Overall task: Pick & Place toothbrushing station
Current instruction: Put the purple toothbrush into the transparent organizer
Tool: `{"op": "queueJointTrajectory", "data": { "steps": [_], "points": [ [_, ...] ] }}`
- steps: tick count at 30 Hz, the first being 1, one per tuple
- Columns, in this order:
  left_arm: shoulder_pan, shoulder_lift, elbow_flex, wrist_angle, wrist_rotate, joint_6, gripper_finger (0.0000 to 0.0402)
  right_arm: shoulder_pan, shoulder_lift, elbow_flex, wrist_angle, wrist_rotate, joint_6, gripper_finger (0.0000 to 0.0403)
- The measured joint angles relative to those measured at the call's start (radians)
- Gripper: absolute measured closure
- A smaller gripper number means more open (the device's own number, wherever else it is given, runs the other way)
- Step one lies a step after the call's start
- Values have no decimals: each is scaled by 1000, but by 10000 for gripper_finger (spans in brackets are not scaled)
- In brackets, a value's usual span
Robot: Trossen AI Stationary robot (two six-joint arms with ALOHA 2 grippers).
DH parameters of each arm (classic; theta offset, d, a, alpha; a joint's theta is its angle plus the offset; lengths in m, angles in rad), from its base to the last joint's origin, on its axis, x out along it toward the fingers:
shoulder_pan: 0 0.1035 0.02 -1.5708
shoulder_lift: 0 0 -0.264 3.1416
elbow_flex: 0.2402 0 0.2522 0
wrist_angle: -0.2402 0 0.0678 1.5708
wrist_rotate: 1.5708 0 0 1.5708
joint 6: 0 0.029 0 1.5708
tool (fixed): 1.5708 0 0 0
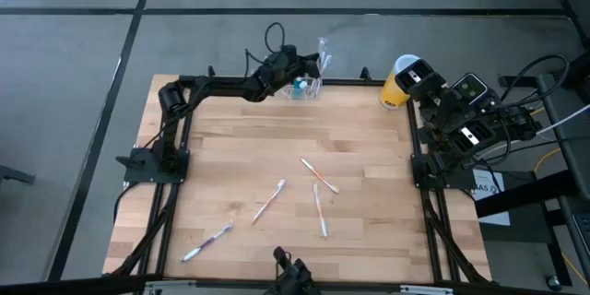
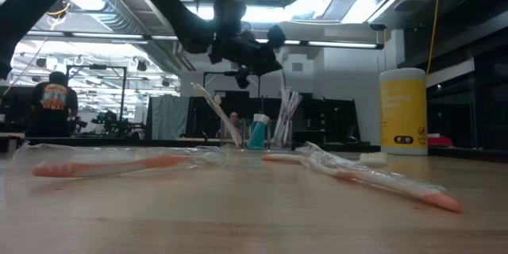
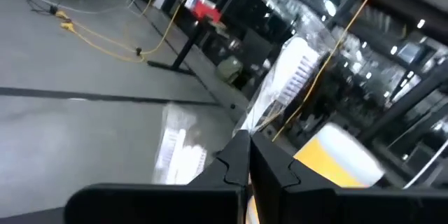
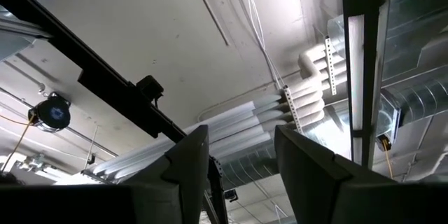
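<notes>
At the top centre of the high view, the toothbrushing station (image 1: pixel 307 88) stands at the worktop (image 1: pixel 277 147) edge. The left gripper (image 1: pixel 297 63), jaws pressed together, is poised above it (wrapped brush beyond); a vertical lowering is advised. The right gripper (image 4: pixel 234 164) is parked, jaws spread.

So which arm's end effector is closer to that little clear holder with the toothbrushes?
The left. Its end effector is right over the holder at the table's far edge, shut. The right end effector is folded off the table's right side, pointing at the ceiling.

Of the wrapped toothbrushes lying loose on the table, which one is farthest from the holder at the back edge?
The purple-handled toothbrush near the front left corner; the other three lie grouped around the table's middle, closer to the clear holder.
</notes>
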Motion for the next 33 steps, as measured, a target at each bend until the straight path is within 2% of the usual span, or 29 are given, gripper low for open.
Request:
{"op": "queueJointTrajectory", "data": {
  "steps": [13, 22, 27, 33],
  "points": [
    [-14, 5, -21, -91, -20, 78, 400, 0, -6, 0, -12, 9, -19, 237],
    [-31, 5, -86, -183, 28, -16, 397, 0, -6, 0, -13, -17, -21, 237],
    [-14, 2, -86, -199, 100, -46, 364, 1, -6, 0, -14, -20, -21, 237],
    [29, 1, -86, -171, 152, -91, 291, 1, -6, 0, -17, -39, -20, 237]
  ]
}}
